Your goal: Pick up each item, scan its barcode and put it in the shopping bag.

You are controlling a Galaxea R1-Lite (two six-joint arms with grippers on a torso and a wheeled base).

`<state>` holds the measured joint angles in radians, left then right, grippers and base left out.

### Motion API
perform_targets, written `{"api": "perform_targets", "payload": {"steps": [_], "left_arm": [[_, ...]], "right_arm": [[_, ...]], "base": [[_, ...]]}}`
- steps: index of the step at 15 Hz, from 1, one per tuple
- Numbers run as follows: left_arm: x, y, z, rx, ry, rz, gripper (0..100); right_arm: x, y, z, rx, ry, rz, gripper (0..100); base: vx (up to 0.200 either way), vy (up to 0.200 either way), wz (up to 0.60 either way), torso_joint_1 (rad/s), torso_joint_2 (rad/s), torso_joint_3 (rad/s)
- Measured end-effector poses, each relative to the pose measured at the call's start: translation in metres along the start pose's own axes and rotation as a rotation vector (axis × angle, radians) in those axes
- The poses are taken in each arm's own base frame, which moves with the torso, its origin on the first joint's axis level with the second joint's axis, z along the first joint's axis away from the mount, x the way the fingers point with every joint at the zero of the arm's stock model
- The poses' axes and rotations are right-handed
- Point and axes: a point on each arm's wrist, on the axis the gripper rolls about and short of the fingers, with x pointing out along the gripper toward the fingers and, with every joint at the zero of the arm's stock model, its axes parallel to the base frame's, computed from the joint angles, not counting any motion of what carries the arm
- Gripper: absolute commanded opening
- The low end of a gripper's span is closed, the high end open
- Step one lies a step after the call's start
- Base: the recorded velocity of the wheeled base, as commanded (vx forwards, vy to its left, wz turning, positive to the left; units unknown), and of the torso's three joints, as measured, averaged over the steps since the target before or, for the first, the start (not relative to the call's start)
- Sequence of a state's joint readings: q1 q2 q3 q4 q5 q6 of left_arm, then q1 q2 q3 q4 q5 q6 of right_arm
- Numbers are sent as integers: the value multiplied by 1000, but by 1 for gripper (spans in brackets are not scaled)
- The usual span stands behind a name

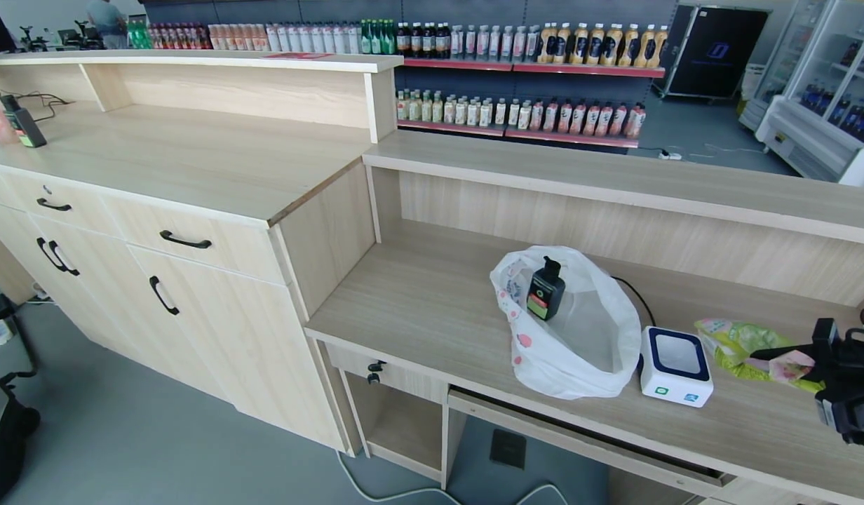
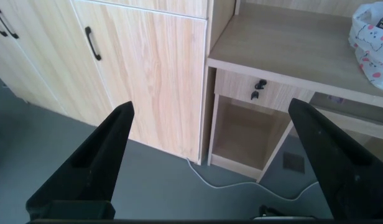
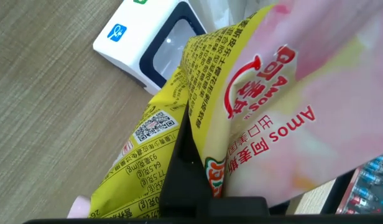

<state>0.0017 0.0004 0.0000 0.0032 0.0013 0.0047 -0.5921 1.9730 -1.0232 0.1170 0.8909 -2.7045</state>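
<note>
You've got the right pincer [image 1: 783, 354] clamped on a crinkly yellow-and-pink snack packet [image 3: 260, 112] with a QR code [image 3: 155, 127], at 3 o'clock of the boxy white scanner [image 1: 676, 365]; left pincer [image 2: 211, 106] spread apart.

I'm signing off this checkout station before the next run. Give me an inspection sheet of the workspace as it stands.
Surface: light wooden desk, no spills seen.
Job's things: shopping bag open, dark pump bottle inside; white scanner beside it; yellow snack packet in the right gripper.
Clutter: dark bottle on the higher counter, robot's left.
Grippers: left gripper over the floor by the cabinets, jaws open; right gripper shut on the snack packet.
Cables: black cable behind the bag, towards the scanner; pale cable on the floor under the desk.
Surroundings: drink shelves and fridges behind the counter.
</note>
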Motion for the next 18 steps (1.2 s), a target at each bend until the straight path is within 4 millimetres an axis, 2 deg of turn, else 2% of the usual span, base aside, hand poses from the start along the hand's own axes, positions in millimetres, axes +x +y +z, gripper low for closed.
{"api": "perform_targets", "payload": {"steps": [7,14,18], "left_arm": [[0,0,0,0,0,-1,100],[0,0,0,0,0,0,100],[0,0,0,0,0,-1,100]], "right_arm": [[10,-5,-8,-22,-10,-8,0],[41,-15,-9,-36,-80,-20,0],[50,-17,-14,-51,-88,-25,0]], "base": [[0,0,0,0,0,0],[0,0,0,0,0,0],[0,0,0,0,0,0]]}}
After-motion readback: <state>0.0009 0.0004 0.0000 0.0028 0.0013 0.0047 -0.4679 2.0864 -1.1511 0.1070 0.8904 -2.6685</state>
